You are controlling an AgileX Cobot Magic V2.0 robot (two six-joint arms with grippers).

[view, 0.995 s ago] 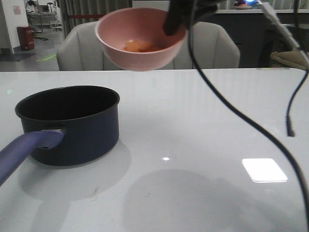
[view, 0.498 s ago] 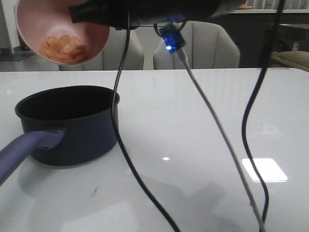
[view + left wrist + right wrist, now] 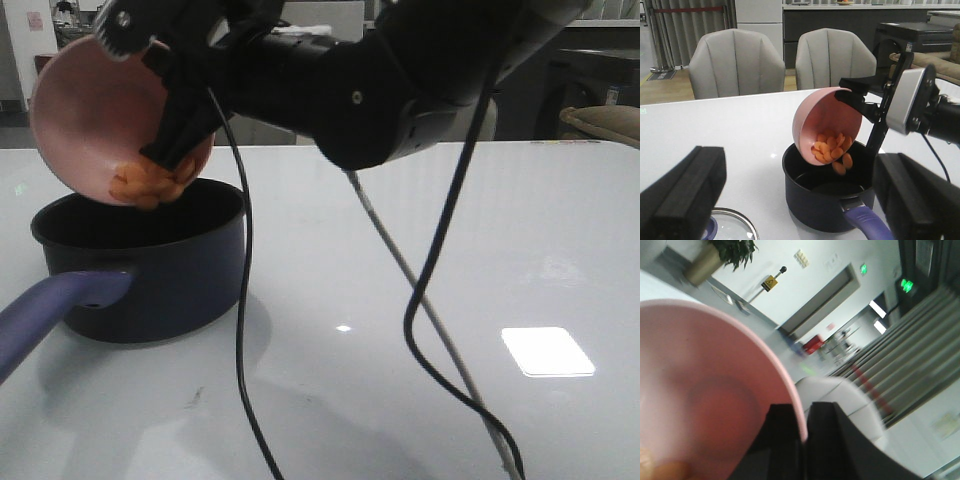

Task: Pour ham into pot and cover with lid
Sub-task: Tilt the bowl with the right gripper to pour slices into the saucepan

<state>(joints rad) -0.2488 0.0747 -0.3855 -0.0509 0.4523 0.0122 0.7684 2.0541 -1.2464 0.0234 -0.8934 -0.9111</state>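
My right gripper (image 3: 170, 140) is shut on the rim of a pink bowl (image 3: 95, 120) and holds it steeply tipped above the dark navy pot (image 3: 160, 275). Orange-pink ham (image 3: 150, 183) is bunched at the bowl's low lip. In the left wrist view some ham (image 3: 832, 147) spills from the bowl (image 3: 822, 117) into the pot (image 3: 820, 202). The pot's blue-purple handle (image 3: 45, 310) points toward the near left. The glass lid (image 3: 735, 227) lies flat beside the pot. My left gripper (image 3: 801, 200) hangs open, short of the pot. The right wrist view shows the gripper (image 3: 805, 435) pinching the bowl (image 3: 705, 405).
Black and grey cables (image 3: 240, 300) hang from the right arm down to the table in front of the pot. Two grey chairs (image 3: 735, 62) stand behind the far table edge. A bright light patch (image 3: 547, 352) lies on the white table (image 3: 450, 250).
The right arm has moved the bowl sideways to just above the pot and tipped it further. The ham has slid to the lip and begun to fall out.
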